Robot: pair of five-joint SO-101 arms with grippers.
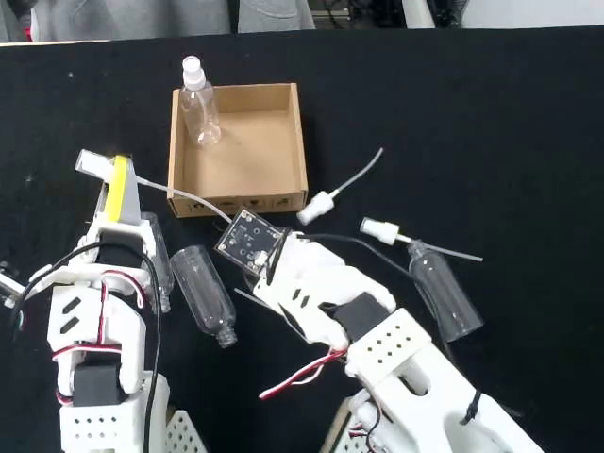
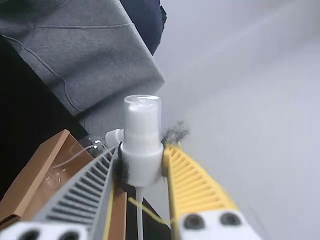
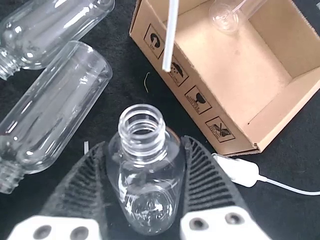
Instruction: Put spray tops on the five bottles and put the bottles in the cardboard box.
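The black matte table (image 1: 491, 113) carries everything. Near its left edge the left gripper (image 2: 142, 150), one ribbed grey finger and one ribbed yellow finger, is clamped on the collar of a white plastic spray top (image 2: 142, 125). The top's round nozzle cap points away from the wrist, and its thin, pale dip tube (image 1: 179, 195) trails toward the front of the box.

Just beside that arm a clear, smooth, cylindrical first loose bottle (image 1: 160, 269) lies on its side. A second loose bottle (image 1: 203, 293), equally clear and with a bare threaded neck, lies next to it, neck toward the table's near edge.

The square, shallow, brown cardboard box (image 1: 241, 201) sits left of the table's middle, toward the far edge. A capped bottle (image 1: 200, 113), clear with a white sprayer on it, leans its sprayer end against the box's far left corner.

In front of the box, the right gripper (image 3: 145, 145) has its black ribbed fingers closed around an open bottle (image 3: 145, 190), whose ridged, threaded mouth faces up toward the wrist camera.

A loose spray top (image 1: 319, 206) lies just off the box's near right corner, its tube curving toward the far edge. Farther right a last spray top (image 1: 379, 228) lies by the neck of the right-hand bottle (image 1: 444, 293), which rests on its side.
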